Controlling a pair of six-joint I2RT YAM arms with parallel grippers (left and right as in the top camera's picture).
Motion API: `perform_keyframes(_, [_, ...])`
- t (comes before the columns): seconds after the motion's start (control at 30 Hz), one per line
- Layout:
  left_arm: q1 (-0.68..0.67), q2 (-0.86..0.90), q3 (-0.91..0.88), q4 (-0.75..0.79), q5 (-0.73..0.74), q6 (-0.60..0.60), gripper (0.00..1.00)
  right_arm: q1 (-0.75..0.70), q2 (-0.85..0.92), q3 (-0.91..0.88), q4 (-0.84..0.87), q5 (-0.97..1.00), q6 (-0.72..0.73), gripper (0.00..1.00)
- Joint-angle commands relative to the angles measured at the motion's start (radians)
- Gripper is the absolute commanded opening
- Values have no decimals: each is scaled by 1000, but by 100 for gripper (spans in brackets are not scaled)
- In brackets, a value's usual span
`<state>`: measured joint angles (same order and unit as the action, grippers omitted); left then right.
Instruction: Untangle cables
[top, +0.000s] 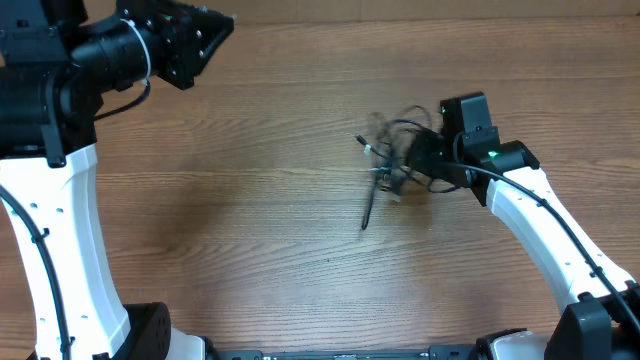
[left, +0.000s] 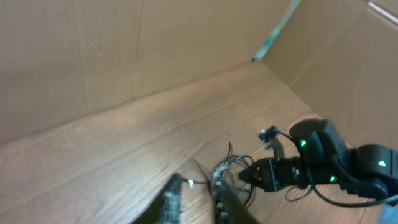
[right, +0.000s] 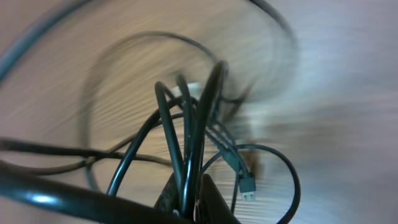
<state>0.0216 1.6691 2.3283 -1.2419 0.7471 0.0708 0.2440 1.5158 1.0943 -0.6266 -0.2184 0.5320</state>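
I am counting one knotted clump of cables (top: 392, 158) on one table (top: 250, 210), its cords beyond counting, plus my two arms: left end effector (top: 212, 38) and right end effector (top: 408, 165).

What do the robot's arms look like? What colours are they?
The left arm and right arm each have a long white curvy part and chunky black joints. A thin black wire runs along the white. The right arm has tiny green lights near its wrist. Both the left gripper and right gripper are black.
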Motion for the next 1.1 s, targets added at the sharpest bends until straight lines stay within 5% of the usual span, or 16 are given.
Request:
perform_keyframes(0.0, [-30, 18, 12, -27, -71, -3, 27, 3, 1, 5, 91, -542, -276, 4])
perform_keyframes(0.23, [-89, 82, 12, -117, -96, 5, 36, 4, 1, 5, 175, -693, -275, 8])
perform_keyframes(0.57, [-247, 219, 12, -270, -93, 167, 69, 3, 1, 5, 193, -692, -271, 8])
perform_keyframes(1.07, [-346, 407, 12, -294, -319, 229, 75, 3, 1, 6, 214, -726, -267, 6])
